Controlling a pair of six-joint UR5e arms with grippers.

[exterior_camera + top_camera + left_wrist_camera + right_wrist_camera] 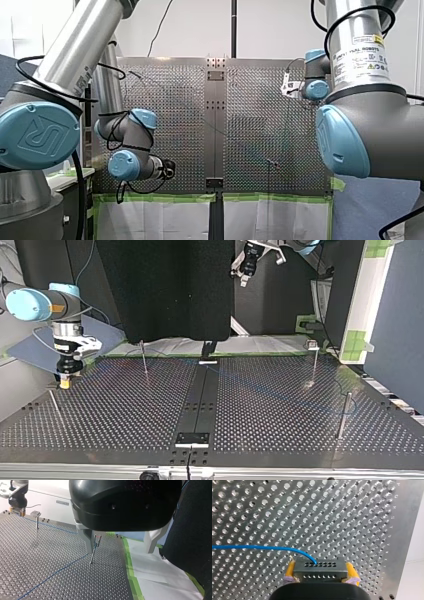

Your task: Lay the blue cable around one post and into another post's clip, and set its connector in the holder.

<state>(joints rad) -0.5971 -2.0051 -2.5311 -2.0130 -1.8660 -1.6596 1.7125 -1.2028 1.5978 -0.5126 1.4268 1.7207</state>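
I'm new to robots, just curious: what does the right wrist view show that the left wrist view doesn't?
Only the right wrist view: the dark connector with rows of holes, clamped between the yellow pads of my right gripper. Only the left wrist view: my left gripper open well away from a thin post the blue cable runs to, a capped post, green tape. Both: that cable, the perforated table, my right gripper.

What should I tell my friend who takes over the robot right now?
Right gripper: shut on the connector, near the table's edge at the top view's left.
Left gripper: open, empty, a thin post well away from it.
Blue cable: runs from the connector to that post and beyond; clip seating unclear.
Left: set the connector in its holder, which I cannot pick out.
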